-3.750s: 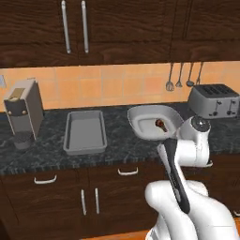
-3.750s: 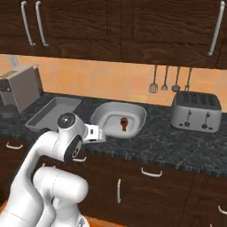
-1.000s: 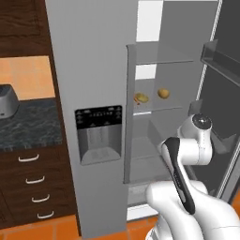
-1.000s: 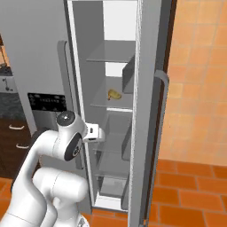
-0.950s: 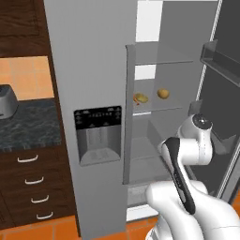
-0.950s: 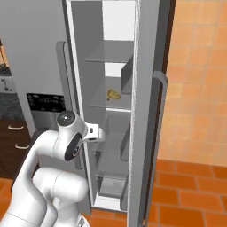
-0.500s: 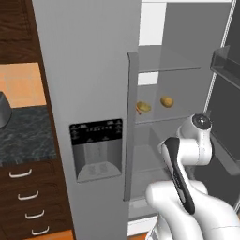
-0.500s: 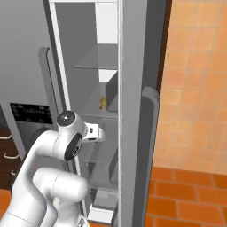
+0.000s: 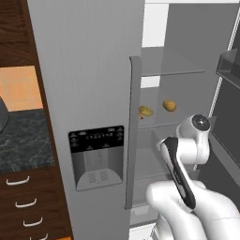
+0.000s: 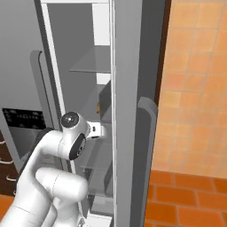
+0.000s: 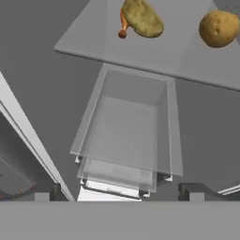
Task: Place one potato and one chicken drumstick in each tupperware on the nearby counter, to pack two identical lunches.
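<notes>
With its jaws spread wide and empty, the gripper (image 11: 119, 197) faces the open fridge, where two potatoes (image 11: 142, 18) (image 11: 219, 28) sit apart on a glass shelf (image 11: 154, 58), and a drumstick (image 11: 123, 26) half hidden behind the nearer potato could get knocked or grabbed along with it.

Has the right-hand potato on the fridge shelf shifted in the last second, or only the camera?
No. The potato keeps its place on the shelf, right of the other potato; the base drove nearer.
</notes>
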